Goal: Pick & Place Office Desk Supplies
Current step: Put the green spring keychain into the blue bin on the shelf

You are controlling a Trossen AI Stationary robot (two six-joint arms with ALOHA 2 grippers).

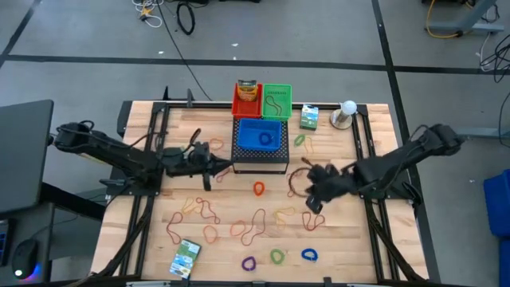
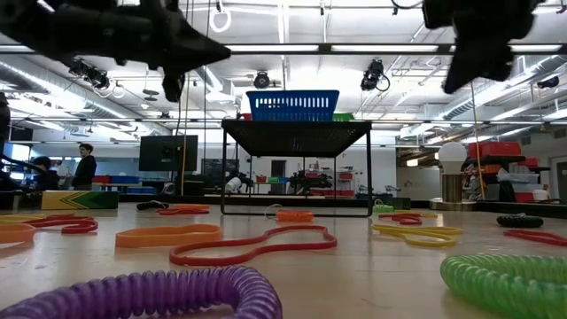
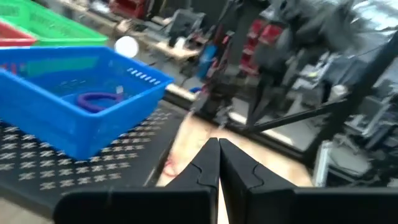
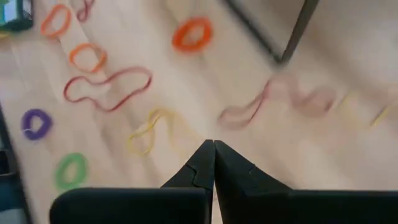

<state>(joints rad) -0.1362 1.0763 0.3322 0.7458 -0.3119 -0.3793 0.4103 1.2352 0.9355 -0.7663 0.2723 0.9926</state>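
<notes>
Nearest the front edge of the pale wooden plank tabletop (image 1: pixel 351 239) lie three small thick ribbed loops in a row: a purple loop (image 1: pixel 249 262), a green loop (image 1: pixel 276 257) and a blue loop (image 1: pixel 309 255); in the low view their coiled, ridged surface shows clearly. Left of them a flat green-white box (image 1: pixel 184 257) lies tilted near the front corner.

Farther in, thin flat rubber bands sprawl in loose wavy outlines: a red band (image 1: pixel 253 226), a small orange band (image 1: pixel 211 234), a yellow band (image 1: pixel 285 214) and a tan band (image 1: pixel 202 209). A small thick orange ring (image 1: pixel 259 189) lies alone just beyond them.

At mid-depth both dark arms reach inward above the wood. The left claw (image 1: pixel 225 167) hangs just beside the left edge of the black perforated stand (image 1: pixel 260 162), its two fingers pressed together with nothing between them. The right claw (image 1: pixel 313 204) hovers over the bands on the right half, fingers likewise pressed together and empty.

On the stand sits a blue plastic mesh basket (image 1: pixel 260 135) holding a purple loop. Behind it stand a red basket (image 1: pixel 246 102) and a green basket (image 1: pixel 276 100), side by side. To the right, a second green-white box (image 1: pixel 309 117) stands near a white ball (image 1: pixel 348 107) on a stand.
</notes>
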